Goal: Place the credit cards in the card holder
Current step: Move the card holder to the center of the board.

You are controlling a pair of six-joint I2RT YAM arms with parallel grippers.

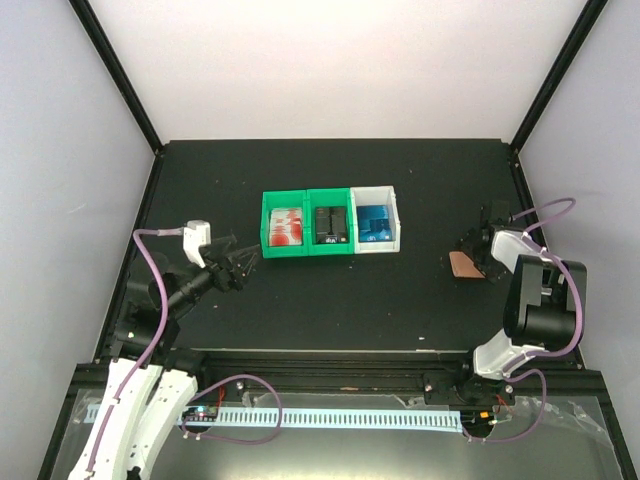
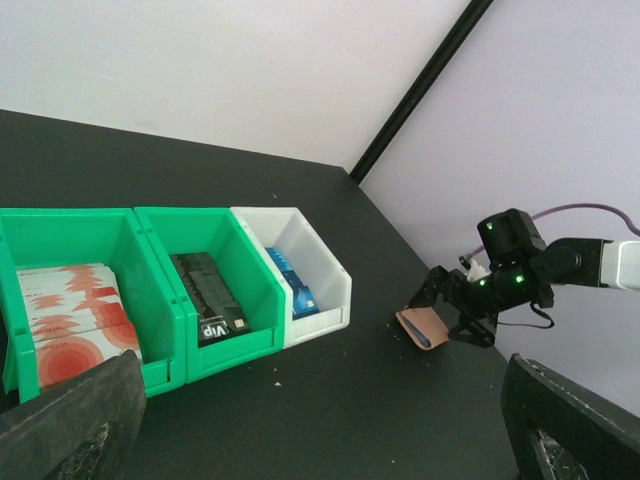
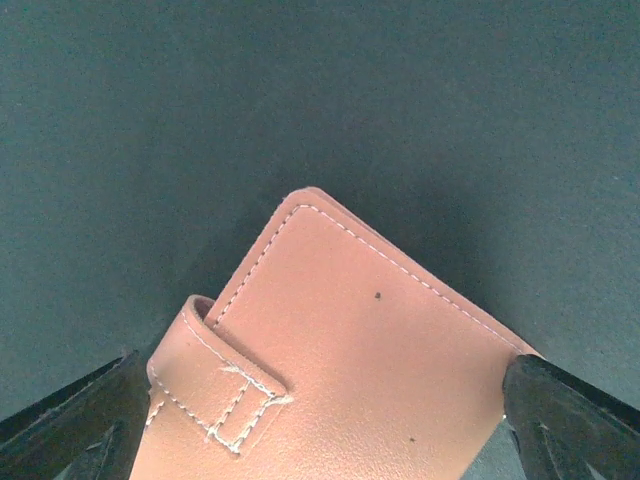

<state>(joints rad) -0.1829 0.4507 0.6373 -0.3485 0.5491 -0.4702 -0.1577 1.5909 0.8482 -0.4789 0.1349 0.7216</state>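
The credit cards (image 1: 286, 226), a red and white stack, lie in the left green bin; they also show in the left wrist view (image 2: 70, 315). The card holder (image 1: 464, 265), a folded reddish-brown wallet with its snap tab closed, is at the right of the table. My right gripper (image 1: 480, 250) is open around it across its width, one finger by each side edge, as the right wrist view (image 3: 320, 420) shows on the wallet (image 3: 350, 350). In the left wrist view the wallet (image 2: 425, 325) is tilted. My left gripper (image 1: 240, 262) is open and empty, left of the bins.
A middle green bin (image 1: 331, 225) holds black cards and a white bin (image 1: 376, 222) holds blue cards, in a row with the left green bin (image 1: 268, 232). Black frame posts stand at the table's back corners. The right arm's purple cable loops near the right edge.
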